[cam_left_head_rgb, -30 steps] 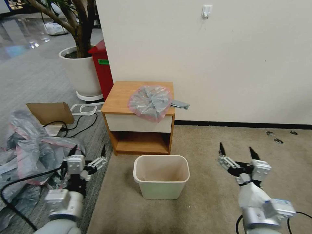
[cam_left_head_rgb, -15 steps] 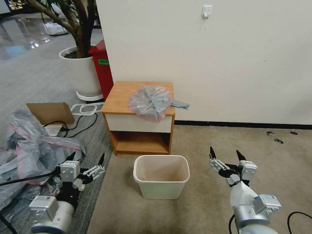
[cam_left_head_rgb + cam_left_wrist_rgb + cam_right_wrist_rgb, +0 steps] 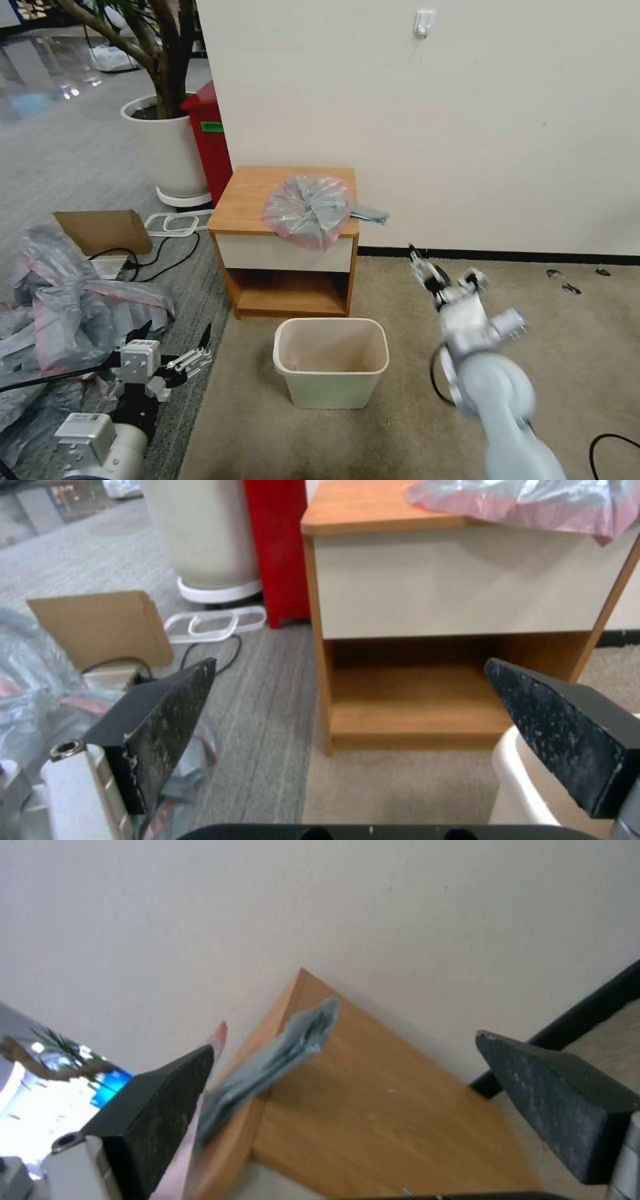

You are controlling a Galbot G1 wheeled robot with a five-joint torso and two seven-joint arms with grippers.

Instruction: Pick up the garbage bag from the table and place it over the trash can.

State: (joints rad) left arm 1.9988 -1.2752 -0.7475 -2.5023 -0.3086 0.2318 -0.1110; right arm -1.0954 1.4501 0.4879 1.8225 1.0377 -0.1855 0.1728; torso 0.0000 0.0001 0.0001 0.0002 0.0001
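Observation:
The garbage bag, grey plastic with a pink rim, lies crumpled on the right part of the table, drooping over the drawer front, with a grey tail past the right edge. The cream trash can stands on the carpet in front of the table. My right gripper is open, raised to the right of the table below its top, and pointed at it. In the right wrist view the bag's tail and the table's side lie ahead between the open fingers. My left gripper is open, low and left of the can.
A heap of grey-and-pink bags lies on the floor by my left arm. A cardboard sheet and cables lie behind it. The red bin and white plant pot stand left of the table. The wall runs close behind.
My right arm has swung forward from beside the trash can toward the table's right side, staying open. The left gripper has shifted a little. Bag and can have not moved.

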